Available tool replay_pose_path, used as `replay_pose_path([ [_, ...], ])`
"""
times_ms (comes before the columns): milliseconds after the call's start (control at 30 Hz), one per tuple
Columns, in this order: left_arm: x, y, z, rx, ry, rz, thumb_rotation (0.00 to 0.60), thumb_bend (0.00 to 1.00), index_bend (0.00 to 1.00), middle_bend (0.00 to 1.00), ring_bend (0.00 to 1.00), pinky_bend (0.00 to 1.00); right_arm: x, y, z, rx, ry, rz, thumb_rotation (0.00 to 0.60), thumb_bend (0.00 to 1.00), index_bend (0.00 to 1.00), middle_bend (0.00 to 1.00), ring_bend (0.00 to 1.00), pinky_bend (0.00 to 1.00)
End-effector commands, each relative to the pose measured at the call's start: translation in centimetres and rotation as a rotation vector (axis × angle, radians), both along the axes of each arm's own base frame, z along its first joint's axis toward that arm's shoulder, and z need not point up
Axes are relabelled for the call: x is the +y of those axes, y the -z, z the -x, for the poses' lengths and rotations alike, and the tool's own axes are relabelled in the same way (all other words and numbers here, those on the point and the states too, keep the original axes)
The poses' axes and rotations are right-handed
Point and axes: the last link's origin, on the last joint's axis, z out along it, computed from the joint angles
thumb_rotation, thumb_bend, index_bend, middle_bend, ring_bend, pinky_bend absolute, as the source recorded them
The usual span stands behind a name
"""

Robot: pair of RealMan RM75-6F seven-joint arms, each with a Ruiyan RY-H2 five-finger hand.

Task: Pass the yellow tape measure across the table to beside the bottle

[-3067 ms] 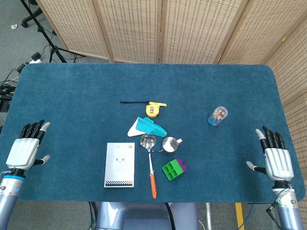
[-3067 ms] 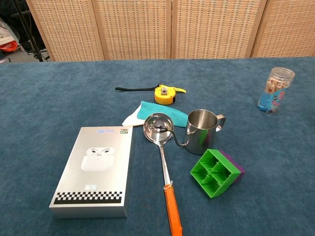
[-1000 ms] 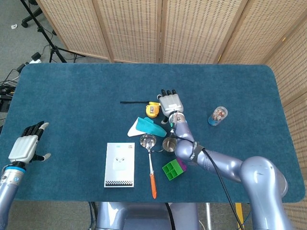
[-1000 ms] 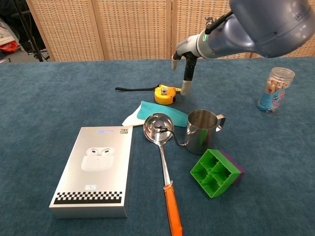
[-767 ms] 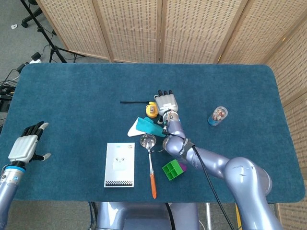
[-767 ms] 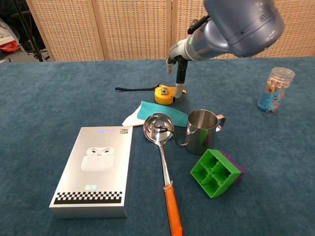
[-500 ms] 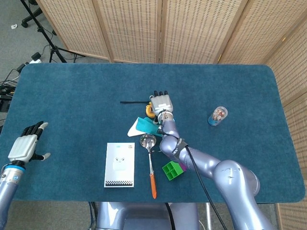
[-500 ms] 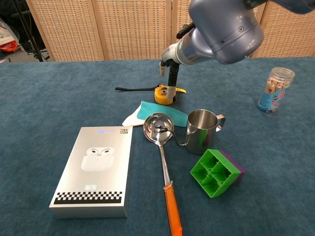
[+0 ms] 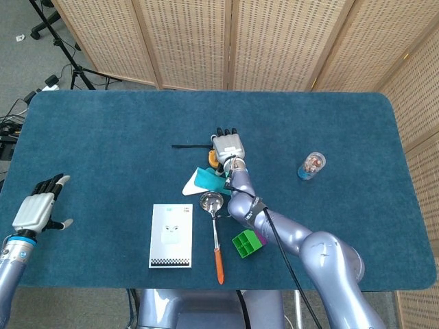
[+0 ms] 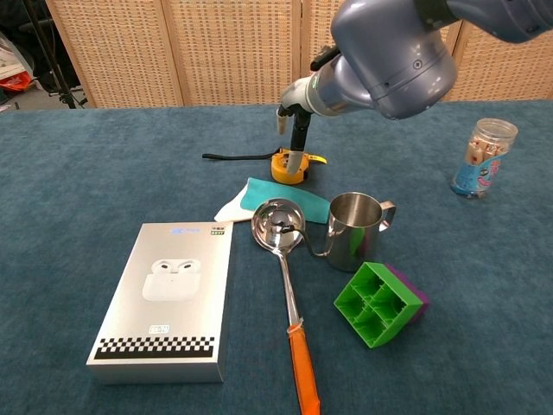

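Note:
The yellow tape measure (image 10: 289, 167) lies at mid-table with its black strap (image 10: 237, 156) stretched out to the left. In the head view only a yellow sliver of the tape measure (image 9: 213, 160) shows under my right hand (image 9: 228, 146). The fingers (image 10: 296, 137) of that hand point forward and slightly down and the hand hovers over the tape measure; nothing is gripped. The clear bottle (image 9: 311, 165) with a blue base stands upright far to the right, also seen as the bottle (image 10: 484, 156). My left hand (image 9: 34, 209) lies open at the table's left edge.
A teal-and-white cloth (image 10: 285, 201) lies just in front of the tape measure. Nearer me are a steel ladle (image 10: 285, 259) with an orange handle, a steel cup (image 10: 356, 229), a green-and-purple box (image 10: 378, 303) and a white earbuds box (image 10: 168, 298). My right arm (image 9: 302, 240) crosses above them.
My right hand has swung in from the table's right edge and slid leftward until it hovers over the tape measure. The left hand has barely moved.

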Motion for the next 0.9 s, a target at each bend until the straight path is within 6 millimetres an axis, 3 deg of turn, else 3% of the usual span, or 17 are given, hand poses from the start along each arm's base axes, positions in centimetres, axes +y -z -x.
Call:
replay_pose_path([
  [33,0.0,0.1,0.0,0.001,-0.001,0.006,0.6,0.2,0.0,0.0,0.0,0.0,0.0,0.2,0.7,0.0,0.009,-0.004,0.6,0.13,0.18,0.0,0.0,0.0],
  [900,0.1,0.3,0.2,-0.005,-0.011,0.021,0.6,0.2,0.0,0.0,0.0,0.0,-0.4,2.2,2.0,-0.039,0.015,-0.026,0.6,0.13,0.19,0.0,0.0,0.0],
])
